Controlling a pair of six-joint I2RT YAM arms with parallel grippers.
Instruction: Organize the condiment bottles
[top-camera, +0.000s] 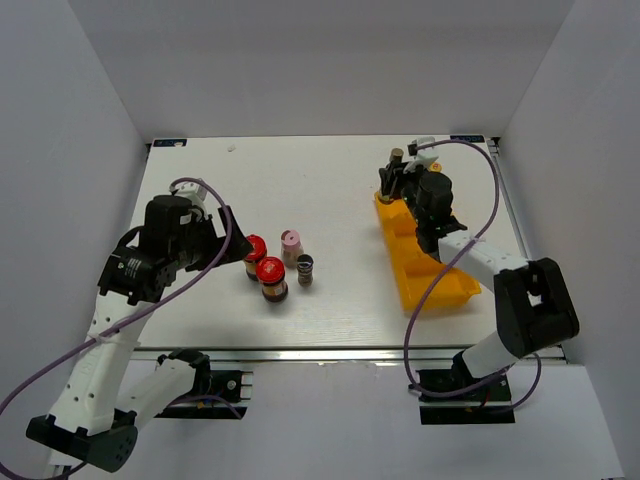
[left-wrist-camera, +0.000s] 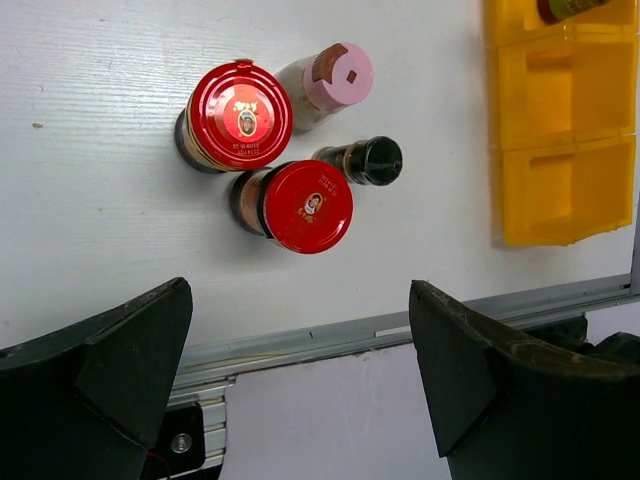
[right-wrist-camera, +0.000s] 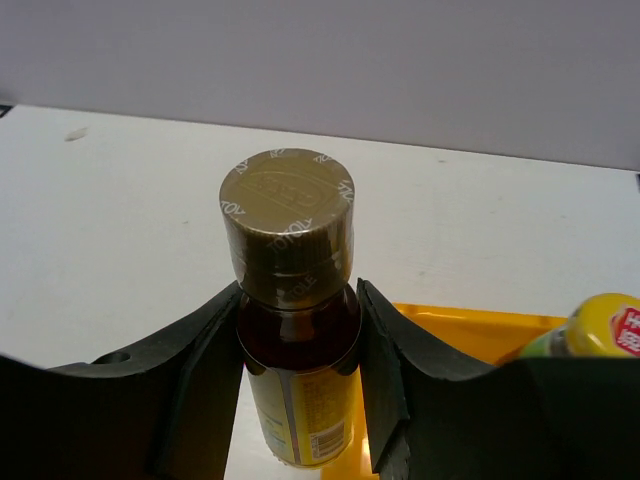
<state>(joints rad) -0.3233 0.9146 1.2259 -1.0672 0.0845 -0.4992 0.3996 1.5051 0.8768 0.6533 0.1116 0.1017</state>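
Two red-lidded jars (left-wrist-camera: 240, 115) (left-wrist-camera: 305, 205), the pink-capped bottle (left-wrist-camera: 335, 78) and the dark grey-topped shaker (left-wrist-camera: 372, 160) stand clustered on the white table; the top view shows them at centre left (top-camera: 271, 270). My left gripper (left-wrist-camera: 300, 370) is open and empty, above the table's near edge, short of the cluster. My right gripper (right-wrist-camera: 298, 340) is shut on the slim brown bottle (right-wrist-camera: 290, 230), upright at the far end of the yellow tray (top-camera: 430, 275). The yellow-capped sauce bottle (right-wrist-camera: 610, 325) stands in the tray to its right.
The tray's middle and near compartments (left-wrist-camera: 560, 190) hold nothing. The metal rail along the table's near edge (left-wrist-camera: 330, 335) lies under my left gripper. White walls close in the table at the back and on both sides.
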